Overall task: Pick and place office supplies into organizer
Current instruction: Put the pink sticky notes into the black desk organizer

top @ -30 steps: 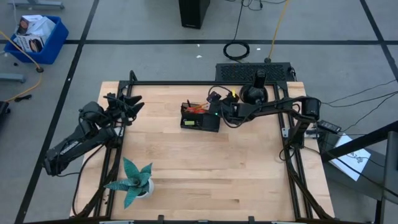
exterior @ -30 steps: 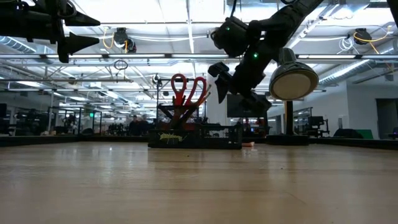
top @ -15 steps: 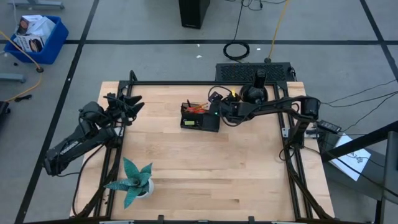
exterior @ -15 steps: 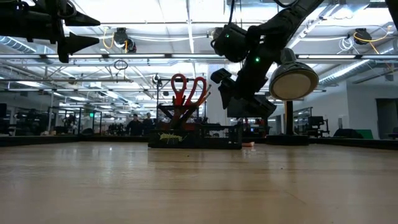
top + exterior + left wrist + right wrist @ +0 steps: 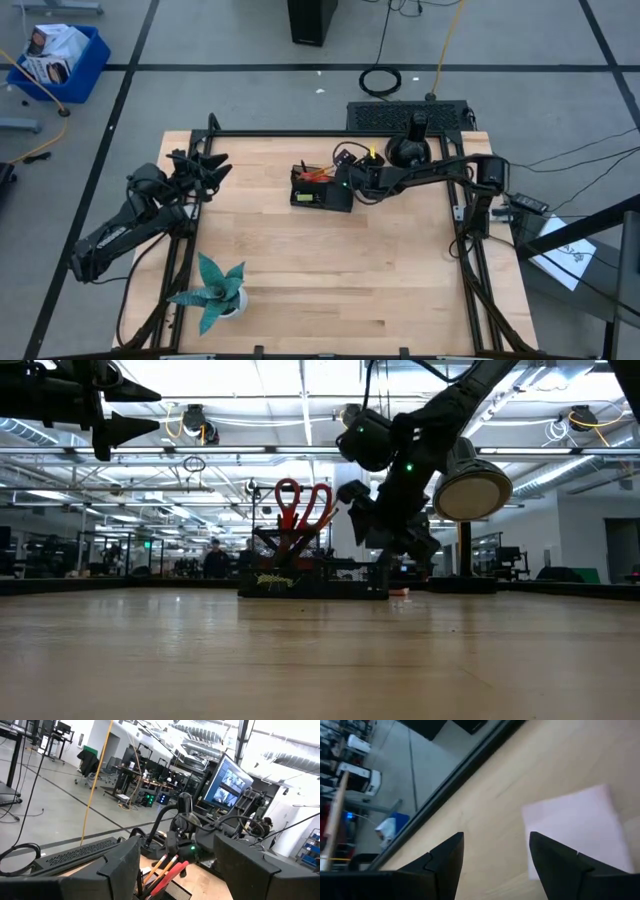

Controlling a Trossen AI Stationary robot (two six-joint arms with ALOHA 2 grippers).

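The organizer [image 5: 321, 190] sits toward the far middle of the table [image 5: 330, 270], a black compartmented tray, and it is already carrying a load: red-handled scissors [image 5: 303, 510] stand upright in its taller section, handles up, with orange pencils [image 5: 163, 862] poking out alongside. From the low view you can see the organizer flat on the wood with a yellow mark on its near face.

Over to the right arm: its tool [image 5: 350, 172] hangs just beside the organizer's far right corner, angled down at the table. Its own camera looks between two spread fingers [image 5: 445, 857] at a pink sticky-note pad [image 5: 580, 832] lying flat on the bare wood below, untouched. The fingers stand apart with nothing between them.

The left arm waits at the table's left edge, its tool [image 5: 212, 166] lifted well clear of the surface and pointing across toward the organizer. Its fingers [image 5: 122, 865] are spread too, holding nothing.

A teal spiky plant [image 5: 215, 290] stands in a pot near the front left corner, well apart from everything. A round black domed object [image 5: 410, 150] sits at the far edge, behind the right arm.
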